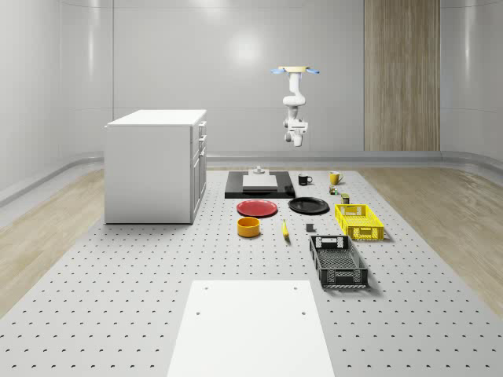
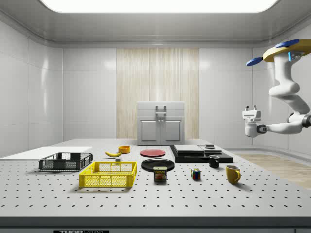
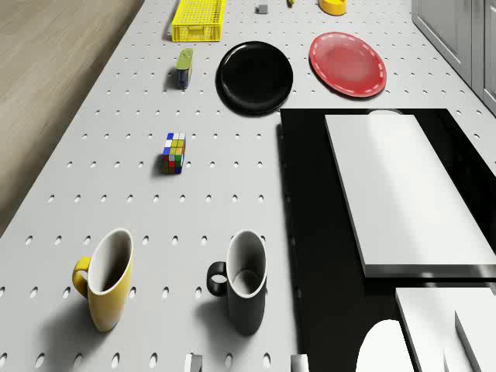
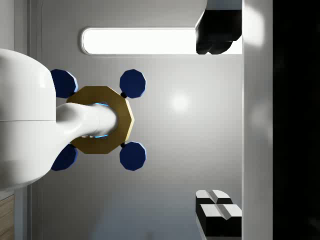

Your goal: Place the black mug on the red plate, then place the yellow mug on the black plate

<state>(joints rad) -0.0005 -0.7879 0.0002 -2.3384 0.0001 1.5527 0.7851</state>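
Hovering high past the tabletop's (image 1: 118,314) far edge, the drone (image 1: 295,71) is hanging the arm (image 2: 290,92) folded beneath it, jaws (image 2: 250,111) well above everything and gripping nothing; open or closed, cannot tell. Black mug (image 3: 245,280) is standing upright just beside the black slab (image 3: 310,256), yellow mug (image 3: 107,277) near it, both with handles showing, likely reachable from above. Red plate (image 3: 348,63) and black plate (image 3: 255,76) are lying bare side by side, well apart from the mugs. Judging the first pick is not yet begun; descent over the black mug is probably coming next
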